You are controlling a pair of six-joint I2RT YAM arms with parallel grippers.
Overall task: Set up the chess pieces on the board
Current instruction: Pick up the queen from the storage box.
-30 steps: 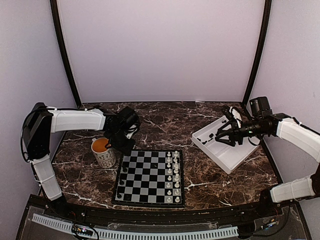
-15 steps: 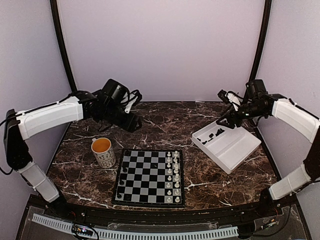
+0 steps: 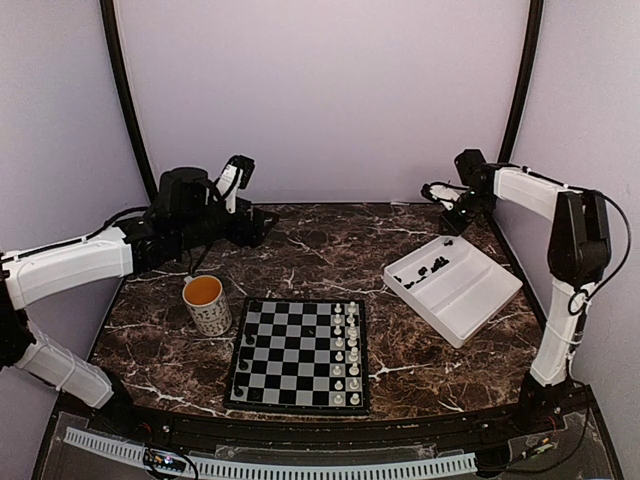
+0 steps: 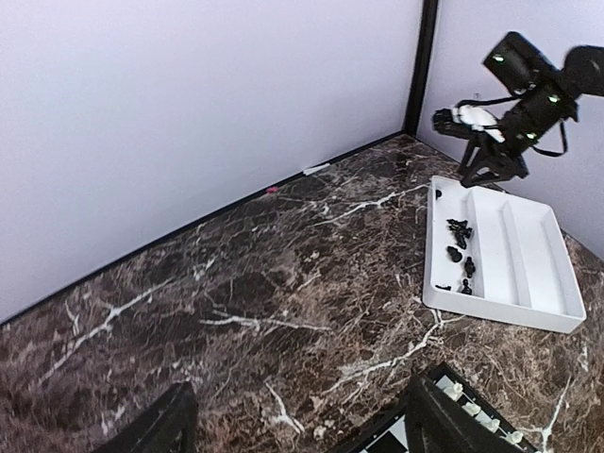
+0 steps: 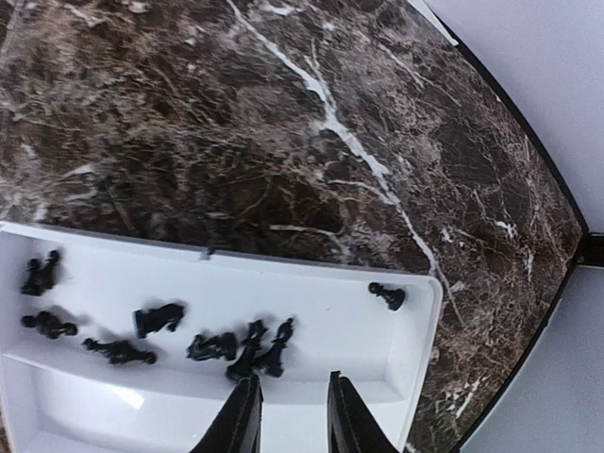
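Right arm [image 3: 520, 185] is raised over the far corner of the tray [image 3: 482, 292], wrist cam looking down into it at an angle. Probably lining up a pick. Right jaws are narrowed to a small gap, with only bare tray floor between them and nothing grasped.

Left arm [image 3: 75, 265] is held high at the back left, well apart from the board [image 3: 292, 352]. Left jaws are spread wide and empty, aimed across the bench [image 3: 320, 250]. My guess is it's parked out of the way so it doesn't knock the mug [image 3: 207, 305] or the set rows.

Containers:
- The tray is white and divided. The pieces [image 5: 250, 354] lie loose, most tipped on their sides, all in the far compartment. One pawn [image 5: 387, 296] sits apart in that compartment's corner. The other compartments show nothing in them.
- The mug is orange inside and stands just beside the board's far left corner. It's a tipping risk if the left arm goes low.

The board is near the front of the bench, between the arms. White pieces [image 3: 345, 350] stand in two columns on its right side. A few dark ones seem to stand on the left column, too small to be sure. Most black pieces are not yet on the board, so the task is well short of done.
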